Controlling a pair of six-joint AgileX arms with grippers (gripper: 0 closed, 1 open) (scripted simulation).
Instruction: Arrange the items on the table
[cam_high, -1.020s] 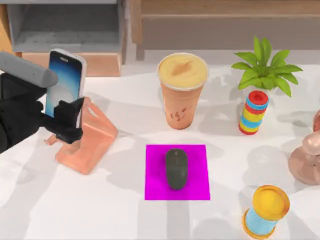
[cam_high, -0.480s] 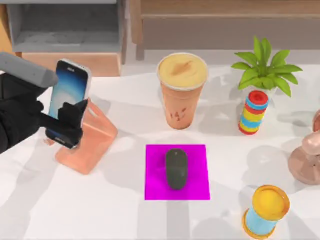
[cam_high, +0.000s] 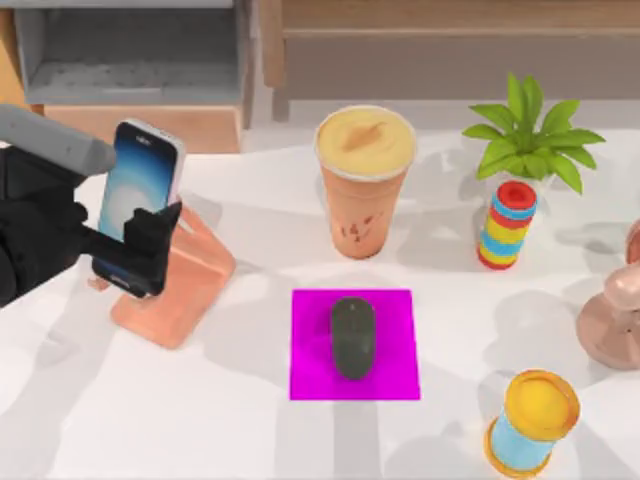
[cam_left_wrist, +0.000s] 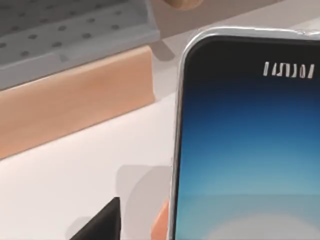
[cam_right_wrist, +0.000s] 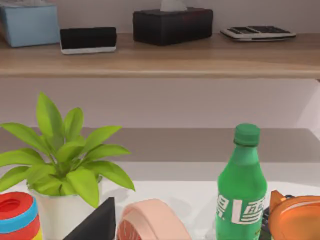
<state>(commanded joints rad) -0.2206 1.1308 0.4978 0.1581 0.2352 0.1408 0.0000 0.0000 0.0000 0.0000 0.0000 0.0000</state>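
mouse (cam_high: 353, 337) on the pad (cam_high: 400, 375) mid-table, cup (cam_high: 364, 183) at its 12 o'clock, plant (cam_high: 530, 140) at 1-2, spool (cam_high: 530, 420) at 4, phone (cam_high: 138, 200) on the stand (cam_high: 185, 290) at 10

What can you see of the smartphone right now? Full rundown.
The smartphone is a slim slab with rounded corners, a pale silvery rim and a lit screen fading from dark blue at the top to whitish lower down. It stands nearly upright, tilted slightly, at the table's left side. The left gripper is open around its lower part, and the phone rests on the salmon-pink stand. The left wrist view shows its top edge close up.
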